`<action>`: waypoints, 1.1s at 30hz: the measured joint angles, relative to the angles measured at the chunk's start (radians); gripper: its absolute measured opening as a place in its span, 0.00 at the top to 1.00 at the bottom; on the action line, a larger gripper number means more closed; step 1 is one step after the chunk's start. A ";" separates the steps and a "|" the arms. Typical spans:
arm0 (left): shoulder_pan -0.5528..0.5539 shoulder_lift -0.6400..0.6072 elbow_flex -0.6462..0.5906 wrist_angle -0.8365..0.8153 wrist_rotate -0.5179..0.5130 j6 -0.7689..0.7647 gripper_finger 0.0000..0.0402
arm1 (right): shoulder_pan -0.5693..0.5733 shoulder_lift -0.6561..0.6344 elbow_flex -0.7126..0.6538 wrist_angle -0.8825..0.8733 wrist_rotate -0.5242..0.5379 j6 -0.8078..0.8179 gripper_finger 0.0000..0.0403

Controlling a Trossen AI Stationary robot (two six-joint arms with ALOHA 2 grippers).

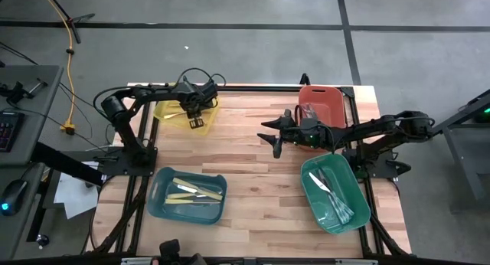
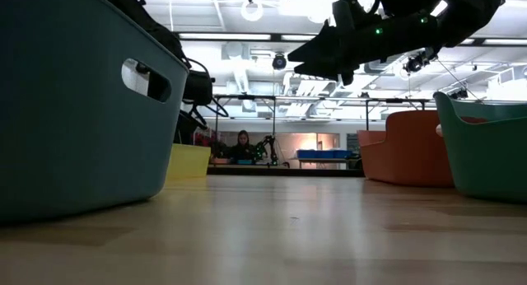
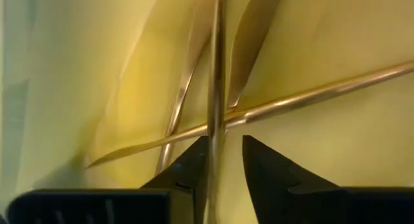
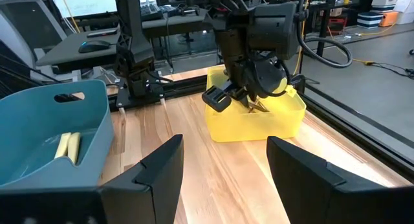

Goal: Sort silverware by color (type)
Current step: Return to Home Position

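Presently, on pale wood-plank counter (image 1: 253,188) with dark frame around: four bins, silverware sorted inside.
- Yellow bin (image 1: 170,110), left side, far edge: gold utensils (image 3: 310,88), crossed on its bottom.
- Blue-teal bin (image 1: 157,202), left side, near edge: cream-yellow pieces (image 1: 195,191).
- Green bin (image 1: 358,184), right side, near edge: silver-grey pieces (image 1: 334,194).
- Red bin (image 1: 335,98), right side, far edge: a few pale pieces (image 1: 309,110), colour unclear.

Low inside yellow bin: left hand (image 3: 226,146), fingers slightly parted, one gold utensil running through the gap against one finger.

Above bare mid-counter: right hand (image 4: 223,146), fingers half open, empty.

Beyond: grey floor (image 1: 230,43), yellow cable (image 1: 70,66), lit ceiling, seated person (image 2: 244,143) far back.
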 joint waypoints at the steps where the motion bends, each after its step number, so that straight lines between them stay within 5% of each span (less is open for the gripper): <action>1: 0.000 -0.001 0.001 -0.006 -0.007 0.006 0.78 | 0.000 0.000 0.000 0.000 0.000 0.000 0.49; 10: 0.000 -0.045 0.207 -0.202 -0.078 -0.065 0.64 | -0.001 0.000 0.000 0.009 0.000 -0.003 0.49; 13: 0.000 -0.133 0.232 -0.136 0.010 -0.131 0.63 | 0.000 0.000 0.000 0.011 0.000 -0.010 0.49; 16: -0.004 -0.271 0.194 -0.001 0.205 -0.183 0.63 | 0.000 0.000 0.000 0.013 0.000 -0.011 0.49; 19: -0.025 -0.439 0.101 0.134 0.426 -0.217 0.63 | 0.000 0.000 0.000 0.015 0.000 -0.023 0.49; 22: -0.073 -0.619 -0.032 0.253 0.535 -0.241 0.63 | -0.001 0.000 0.000 0.018 0.000 -0.037 0.49; 27: -0.193 -0.909 -0.330 0.524 0.573 -0.358 0.63 | 0.000 0.000 0.000 0.043 0.000 -0.037 0.49; 33: -0.324 -1.139 -0.682 1.049 0.575 -0.472 0.63 | 0.000 0.000 0.000 0.059 0.000 -0.037 0.49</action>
